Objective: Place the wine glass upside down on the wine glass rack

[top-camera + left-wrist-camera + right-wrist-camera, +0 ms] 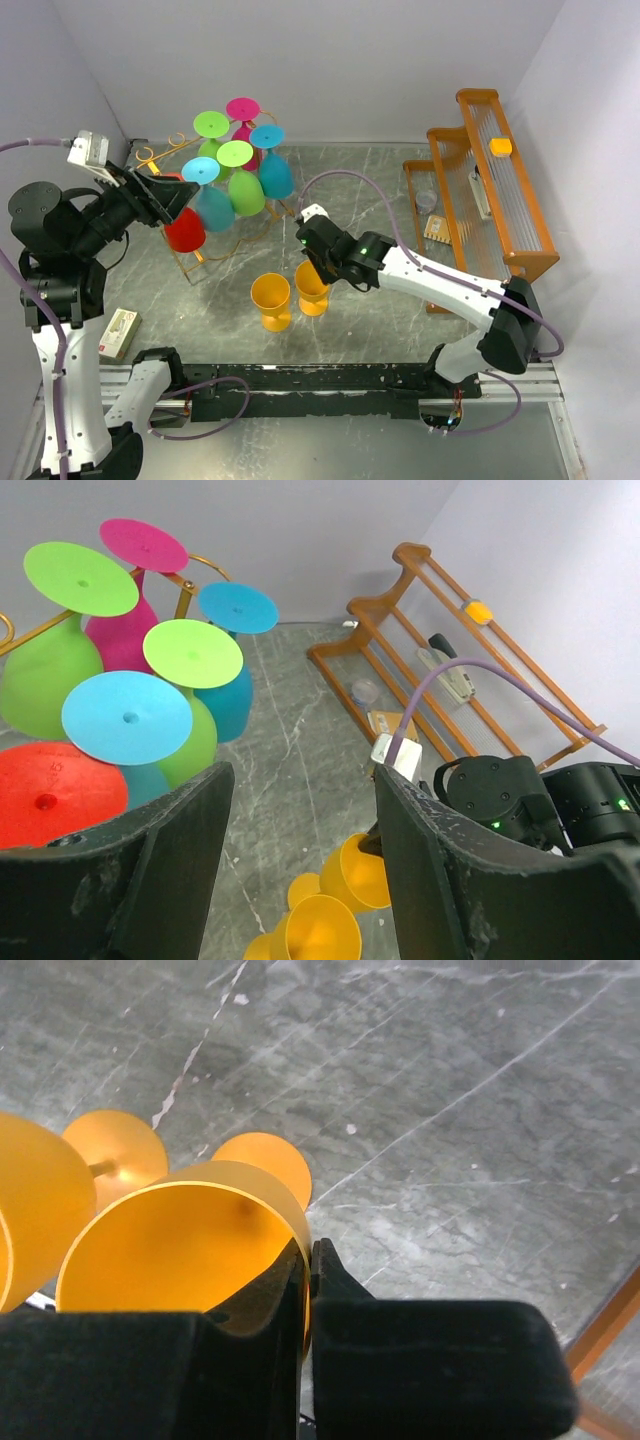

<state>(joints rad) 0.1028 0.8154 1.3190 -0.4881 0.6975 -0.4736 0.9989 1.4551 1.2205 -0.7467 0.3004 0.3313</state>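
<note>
The worktop [390, 190] under me is grey stone veined with thin white lines, closed in by plain pale walls [330, 60] at the back and on both sides. Along the right side stands a wooden slatted rack [510, 190], with a small yellow thing [500, 146] on its upper shelf. A small box [118, 333] lies near my left arm's base.

At the back left stands the wine glass rack [185, 590], thin gold wire. It is crowded: green [80, 578], magenta [143, 545] and cyan [126, 717] glasses hang from it with their feet up and bowls down. A red glass [185, 230] is the nearest of them to my left hand [300, 800], which is released, its fingers spread wide just in front of that cluster.

The orange wine glass [170, 1250] is out on the middle of the worktop, well apart from the wire rack. My right hand [308, 1260] is clenched on its rim, one finger inside the bowl and one outside. The glass points mouth up, foot down, its long axis close to vertical. Whether the foot touches the stone I cannot tell. A second orange glass [271, 300] stands just beside it on the left, also mouth up and between it and the rack.
</note>
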